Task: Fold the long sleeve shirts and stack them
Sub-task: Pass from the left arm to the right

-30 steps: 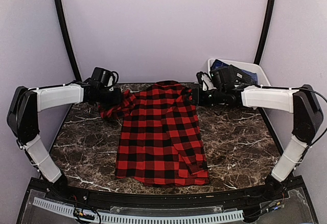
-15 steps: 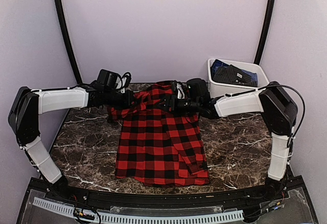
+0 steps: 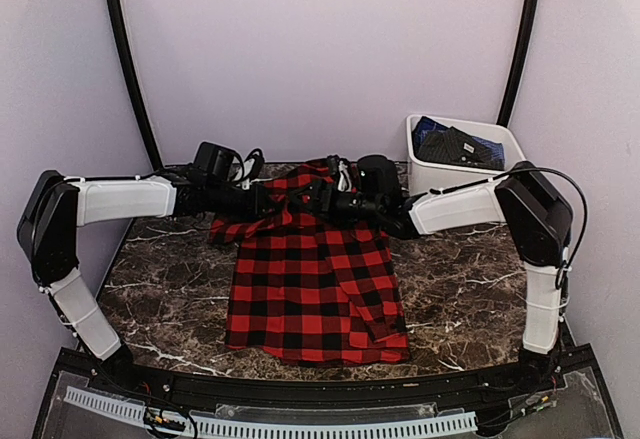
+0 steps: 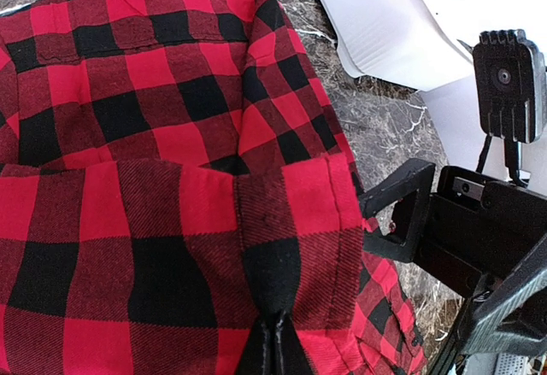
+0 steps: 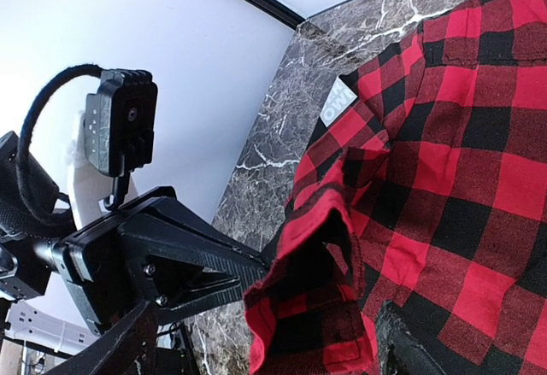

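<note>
**Now: sleeve fold in hand at the collar end**

The checked shirt (image 3: 315,279) lies spread on the marble table (image 3: 460,279). Its hem is toward the arm bases and its collar is at the far edge, while a white label (image 5: 340,102) shows at the left sleeve's edge. Both arms reach in over the collar end and meet there.

The left gripper (image 4: 275,345) is pinched tight on a doubled fold of cloth (image 4: 214,247), which looks like the left sleeve, lifted and drawn toward the middle of the shirt. The rest of that sleeve (image 3: 235,224) is bunched just beside the body on the left. The right gripper (image 5: 265,341) has its fingers spread wide on either side of that raised fold, and nothing is clamped between them.

The step appears to be folding the left sleeve in across the body, early in the first shirt's fold. No stack has been started.

The next move likely needs the right gripper to close on the sleeve and the left gripper to let go without dragging the body out of square.

A white tub (image 3: 500,135) stands at the far right with dark cloth (image 3: 455,146) in it. Whether that is another shirt cannot be told.
</note>
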Controlling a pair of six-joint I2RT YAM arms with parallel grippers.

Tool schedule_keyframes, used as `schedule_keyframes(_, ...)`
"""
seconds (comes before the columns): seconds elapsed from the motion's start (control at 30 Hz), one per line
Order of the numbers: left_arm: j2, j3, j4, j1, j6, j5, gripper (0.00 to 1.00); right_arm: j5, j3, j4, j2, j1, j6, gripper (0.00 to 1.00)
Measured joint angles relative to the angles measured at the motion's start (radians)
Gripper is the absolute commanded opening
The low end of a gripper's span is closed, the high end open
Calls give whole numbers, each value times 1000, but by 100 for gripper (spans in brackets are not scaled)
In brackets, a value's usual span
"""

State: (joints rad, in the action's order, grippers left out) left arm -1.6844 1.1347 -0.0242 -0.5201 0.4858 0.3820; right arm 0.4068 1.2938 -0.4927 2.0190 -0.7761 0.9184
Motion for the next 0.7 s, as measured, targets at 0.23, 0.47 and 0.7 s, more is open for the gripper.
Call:
schedule_keyframes(0.23,-19,0,2,-26,-1,28,0,-40,58,50,62,-7,-3,76)
schedule_keyframes(0.47,-34,0,3,-34,-1,47,0,-53,71,87,81,-7,-6,38)
schedule_keyframes(0.7,-42,0,2,-35,0,56,1,-64,72,108,81,-7,-21,0)
